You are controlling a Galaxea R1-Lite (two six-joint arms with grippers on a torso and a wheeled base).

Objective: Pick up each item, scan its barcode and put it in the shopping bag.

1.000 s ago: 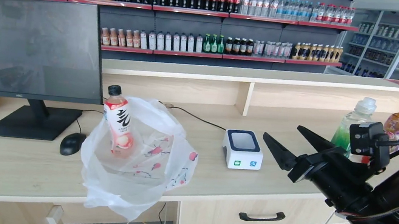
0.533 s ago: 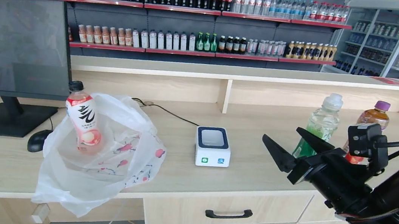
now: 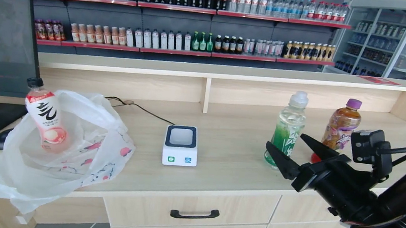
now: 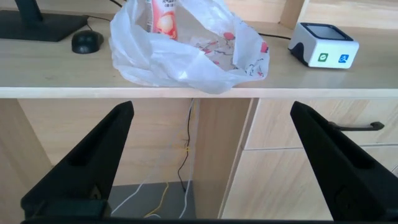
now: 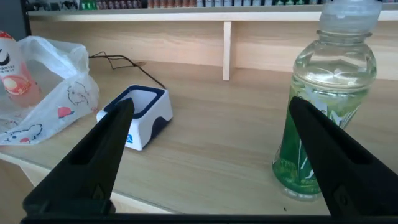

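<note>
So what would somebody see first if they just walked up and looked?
Probably the big black right gripper, open, pointing at the green-label bottle on the right of the counter. Next comes the white shopping bag at the counter's left front edge, with a pink bottle standing in it. Behind it all run long shelves packed with drinks.

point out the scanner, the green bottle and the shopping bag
scanner (image 3: 180, 146): head view, centre of its body
green bottle (image 3: 284, 136): head view, green label
shopping bag (image 3: 64, 174): head view, front wall
</note>
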